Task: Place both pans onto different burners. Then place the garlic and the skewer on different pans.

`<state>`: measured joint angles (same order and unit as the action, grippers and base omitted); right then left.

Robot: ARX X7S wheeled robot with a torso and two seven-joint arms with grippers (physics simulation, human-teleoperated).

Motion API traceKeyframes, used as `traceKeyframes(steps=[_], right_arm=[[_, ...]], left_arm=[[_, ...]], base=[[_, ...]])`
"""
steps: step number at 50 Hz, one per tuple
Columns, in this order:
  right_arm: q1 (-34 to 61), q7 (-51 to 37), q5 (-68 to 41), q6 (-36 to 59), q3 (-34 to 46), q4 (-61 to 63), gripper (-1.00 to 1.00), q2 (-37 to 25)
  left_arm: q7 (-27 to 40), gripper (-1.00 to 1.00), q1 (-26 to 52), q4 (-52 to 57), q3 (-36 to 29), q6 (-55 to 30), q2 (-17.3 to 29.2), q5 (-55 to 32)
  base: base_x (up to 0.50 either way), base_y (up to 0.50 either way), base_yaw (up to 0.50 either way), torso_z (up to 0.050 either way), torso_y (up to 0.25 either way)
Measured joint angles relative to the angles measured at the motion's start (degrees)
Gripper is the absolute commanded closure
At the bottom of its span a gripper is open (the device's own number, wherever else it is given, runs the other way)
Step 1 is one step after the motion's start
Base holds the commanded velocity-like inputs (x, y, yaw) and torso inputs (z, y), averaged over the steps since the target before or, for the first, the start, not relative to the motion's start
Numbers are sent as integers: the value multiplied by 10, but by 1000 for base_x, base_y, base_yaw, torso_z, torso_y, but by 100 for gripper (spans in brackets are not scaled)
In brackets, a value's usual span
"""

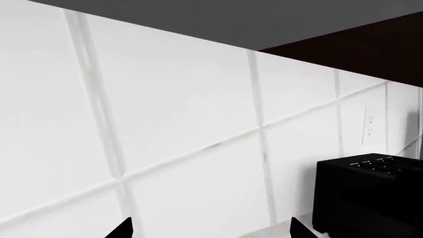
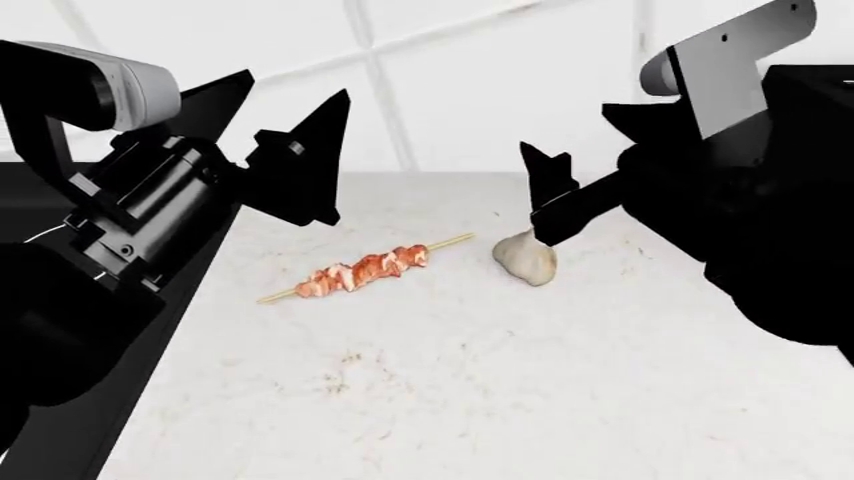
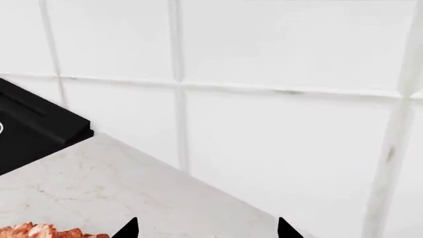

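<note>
— Where's the food?
— I see the skewer (image 2: 363,268), reddish meat on a pale stick, mid-frame on the tabletop (image 2: 534,380); the beige garlic (image 2: 527,258) lies just right.
— Pincers?
— Left pincer (image 2: 287,165) apart, right pincer (image 2: 550,195) apart, both empty.

Countertop (image 2: 507,400): pale speckled stone, backed by white tile. On it we log one meat skewer (image 2: 363,268), lying flat between and below the two grippers; one garlic bulb (image 2: 529,260), resting just under the right gripper's tip, near the skewer's pointed end.
</note>
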<state>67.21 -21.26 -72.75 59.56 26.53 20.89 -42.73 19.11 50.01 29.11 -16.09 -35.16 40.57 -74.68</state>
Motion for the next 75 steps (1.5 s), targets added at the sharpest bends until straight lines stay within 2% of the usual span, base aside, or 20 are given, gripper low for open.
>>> traceKeyframes(steps=[37, 75], right_arm=[[-64, 70, 92, -39, 87, -80, -100, 35], [-72, 110, 157, -52, 148, -148, -100, 51]], left_arm=[[-3, -100, 4, -7, -6, 1, -3, 0], [-6, -100, 6, -16, -12, 3, -9, -2]], base=[[0, 0, 0, 0, 0], [0, 0, 0, 0, 0]])
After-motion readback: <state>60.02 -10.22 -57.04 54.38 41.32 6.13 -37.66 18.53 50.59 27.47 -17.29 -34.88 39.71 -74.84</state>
